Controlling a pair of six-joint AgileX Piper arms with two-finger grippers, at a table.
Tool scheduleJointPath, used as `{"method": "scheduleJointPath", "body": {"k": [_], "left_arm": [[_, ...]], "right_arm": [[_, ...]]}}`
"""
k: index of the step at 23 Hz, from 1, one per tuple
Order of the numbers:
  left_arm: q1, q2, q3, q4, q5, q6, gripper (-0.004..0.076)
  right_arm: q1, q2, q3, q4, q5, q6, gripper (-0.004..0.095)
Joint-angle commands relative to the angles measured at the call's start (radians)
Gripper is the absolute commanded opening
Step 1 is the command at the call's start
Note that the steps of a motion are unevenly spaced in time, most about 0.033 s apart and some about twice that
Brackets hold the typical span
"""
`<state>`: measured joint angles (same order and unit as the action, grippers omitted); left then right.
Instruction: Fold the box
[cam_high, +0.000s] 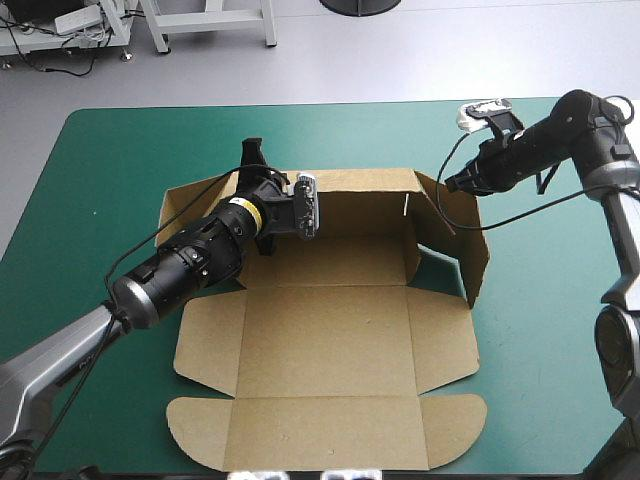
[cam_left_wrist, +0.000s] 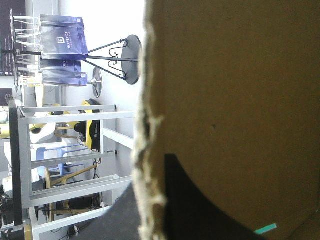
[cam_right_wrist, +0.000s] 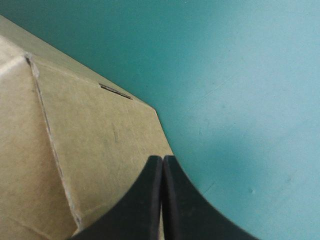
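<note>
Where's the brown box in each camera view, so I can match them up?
High view: box mid-table, far and right walls raised.
Left wrist view: box edge-on inside the left gripper.
Right wrist view: box, its slot showing, under the shut right gripper.
Shared landmark: teal-green cover, a sliver in the left wrist view.

The box (cam_high: 330, 330) is plain brown board throughout, its cut edge (cam_left_wrist: 145, 150) paler. The table cover (cam_high: 120, 170) is a flat teal-green. The left gripper (cam_left_wrist: 150, 172) and the right gripper (cam_right_wrist: 162, 159) have black fingers. The left arm (cam_high: 190, 262) is black with a yellow ring (cam_high: 245, 212) near the wrist.
</note>
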<state>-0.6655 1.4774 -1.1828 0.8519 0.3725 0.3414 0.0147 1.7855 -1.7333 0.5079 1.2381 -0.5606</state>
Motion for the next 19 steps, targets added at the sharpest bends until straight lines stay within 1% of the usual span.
{"method": "scheduleJointPath", "body": {"k": [1,7,12,19], "left_arm": [[-0.007,-0.045,-0.03,0.035,-0.055,-0.031,-0.0006],[-0.005,-0.046,-0.055,0.052,-0.071,-0.059,-0.0005],[-0.005,-0.055,-0.071,0.047,-0.082,-0.077,-0.0005],[-0.005,-0.055,-0.071,0.047,-0.069,-0.097,-0.0005]], "right_arm": [[0.008,-0.072,-0.011,0.059,0.013,-0.025,-0.0025],[0.008,-0.16,0.093,0.073,0.015,-0.076,-0.0025],[0.008,-0.164,0.062,0.104,0.011,-0.105,-0.0025],[0.021,-0.164,0.066,0.101,0.011,-0.112,-0.0025]]}}
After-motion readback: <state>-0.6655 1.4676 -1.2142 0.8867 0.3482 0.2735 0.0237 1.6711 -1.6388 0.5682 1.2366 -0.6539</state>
